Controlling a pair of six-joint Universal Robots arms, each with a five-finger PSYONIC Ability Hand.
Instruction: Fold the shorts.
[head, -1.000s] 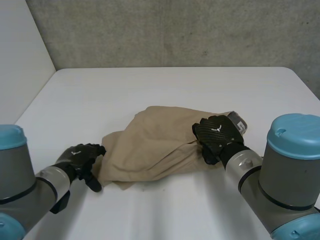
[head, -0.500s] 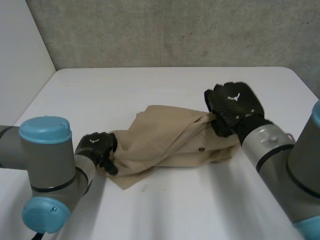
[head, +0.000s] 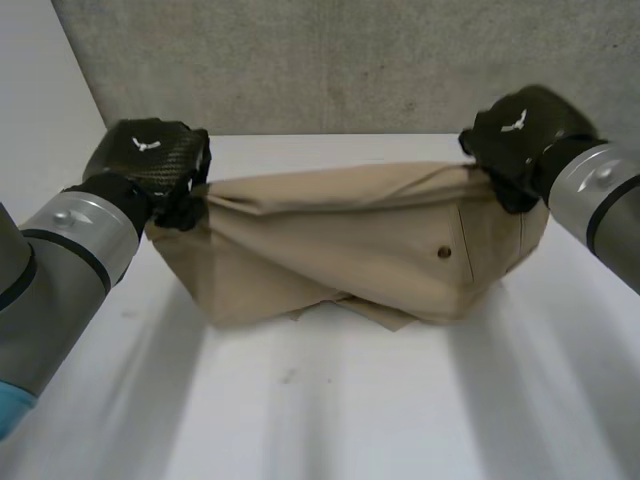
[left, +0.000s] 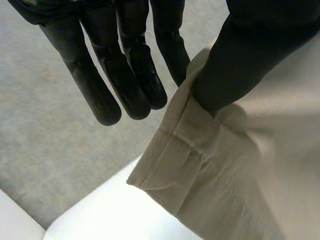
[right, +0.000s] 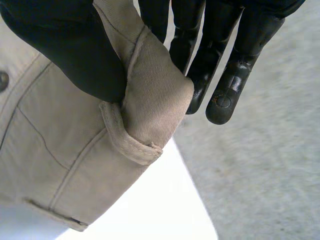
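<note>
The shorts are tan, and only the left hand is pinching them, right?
Not quite. The shorts are tan, but the left hand and the right hand both pinch them, as the right wrist view shows.

In the head view, the top corners of the shorts (head: 350, 250) are hidden under the left hand (head: 150, 165) at upper left and the right hand (head: 515, 135) at upper right.
</note>
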